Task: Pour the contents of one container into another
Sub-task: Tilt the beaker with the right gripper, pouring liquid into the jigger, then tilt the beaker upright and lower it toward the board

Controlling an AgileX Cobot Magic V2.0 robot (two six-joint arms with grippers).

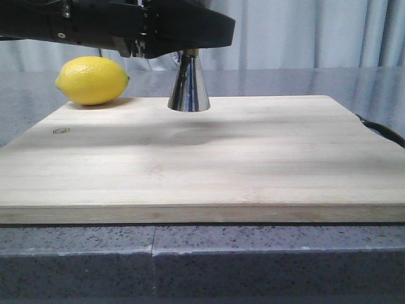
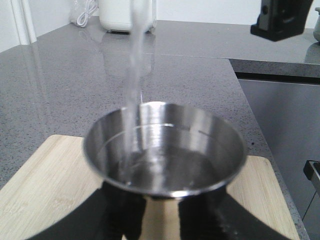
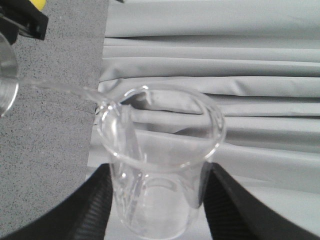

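Note:
A shiny steel jigger [image 1: 188, 85] is held upright in the air above the wooden cutting board [image 1: 202, 164]; black arm parts hide its upper cup in the front view. My left gripper [image 2: 162, 215] is shut on the jigger's [image 2: 165, 150] narrow waist, below its wide cup. My right gripper [image 3: 160, 210] is shut on the clear glass beaker [image 3: 160, 165], which is tilted with its pour lip toward the jigger's rim [image 3: 7, 75]. A thin stream of clear liquid [image 2: 134, 75] runs from the lip into the jigger's cup. The beaker does not show in the front view.
A yellow lemon [image 1: 93, 80] lies at the board's back left corner. The board rests on a grey speckled counter [image 1: 202, 259]. A white appliance [image 2: 127, 15] and a black object [image 2: 282, 20] stand far back on the counter. Grey curtains [image 3: 225, 60] hang behind.

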